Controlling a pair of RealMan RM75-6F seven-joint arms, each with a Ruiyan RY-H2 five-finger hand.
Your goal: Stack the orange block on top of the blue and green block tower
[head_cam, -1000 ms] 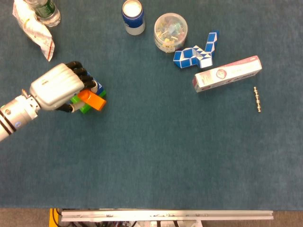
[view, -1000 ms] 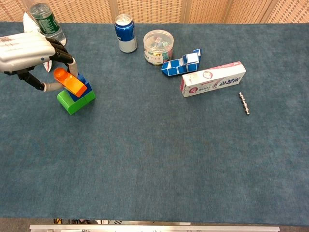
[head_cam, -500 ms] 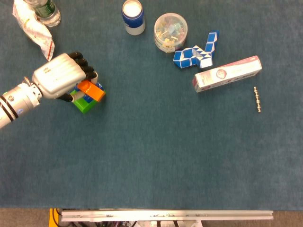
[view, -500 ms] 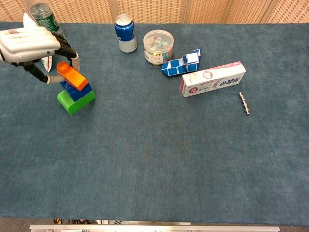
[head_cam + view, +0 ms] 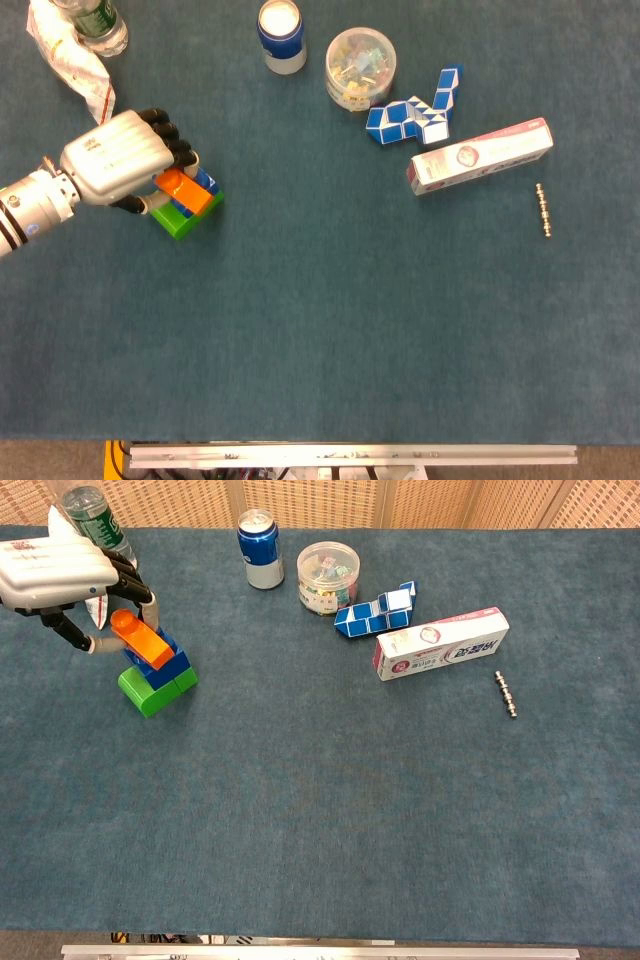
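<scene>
One hand is in view, the left hand (image 5: 118, 170), and we log it at the far left of the bench (image 5: 330, 330), its dark fingers (image 5: 132, 580) curled around the near end of the orange block (image 5: 183, 189). It pinches that block, which in the chest view sits tilted, its left end raised and its right end resting on the blue block (image 5: 163, 665). The blue block sits on the green block (image 5: 155, 688), which stands on the bench cloth, so we record the orange piece as touching the top of the tower but not lying flat on it. We see no right hand in either view. Behind the left hand, at the top left corner, we note a clear bottle with a green label (image 5: 95, 518) and a white wrapper with red print (image 5: 72, 58) just beside it. Further right along the back edge stand a blue and white can (image 5: 259, 548) and, near it, a round clear tub of small colourful bits (image 5: 327, 576). To the right of the tub lies a blue and white folding snake puzzle (image 5: 376, 609), then a pink and white carton (image 5: 440, 643) lying flat at a slant, and near its right end a short beaded metal rod (image 5: 505, 693).
</scene>
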